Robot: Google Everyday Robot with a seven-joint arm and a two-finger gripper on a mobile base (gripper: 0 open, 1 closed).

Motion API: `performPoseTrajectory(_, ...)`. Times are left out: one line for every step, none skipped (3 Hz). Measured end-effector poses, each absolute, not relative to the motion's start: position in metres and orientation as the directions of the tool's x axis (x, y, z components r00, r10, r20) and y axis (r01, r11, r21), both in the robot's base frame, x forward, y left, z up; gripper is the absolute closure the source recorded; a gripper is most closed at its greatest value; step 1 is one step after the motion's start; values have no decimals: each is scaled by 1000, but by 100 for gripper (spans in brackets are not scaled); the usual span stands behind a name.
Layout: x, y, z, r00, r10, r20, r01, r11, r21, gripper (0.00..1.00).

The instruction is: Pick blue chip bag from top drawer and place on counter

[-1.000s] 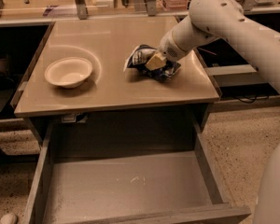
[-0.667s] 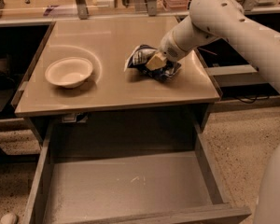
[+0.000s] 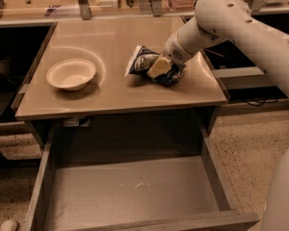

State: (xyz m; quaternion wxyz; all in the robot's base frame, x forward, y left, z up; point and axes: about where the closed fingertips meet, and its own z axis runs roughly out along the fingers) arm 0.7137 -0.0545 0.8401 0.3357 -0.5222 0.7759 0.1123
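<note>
The top drawer stands pulled out. Beyond it, the blue chip bag rests on the worktop, right of the white bowl. To release cleanly, the jaws should probably part fully, then lift straight up so the foil is not dragged. The gripper is opening around the bag's crumpled middle.
</note>
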Motion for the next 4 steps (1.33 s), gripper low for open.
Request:
performPoseTrajectory(714,-54,840,-229,-735,-638,-886,429,-176,0)
performPoseTrajectory(714,-54,840,-229,-735,-638,-886,429,-176,0)
performPoseTrajectory(720,-52,859,-209,-774,-598,-873,423,-242,0)
performPoseTrajectory(721,-54,895,-211,-826,-523,-829,435,-352,0)
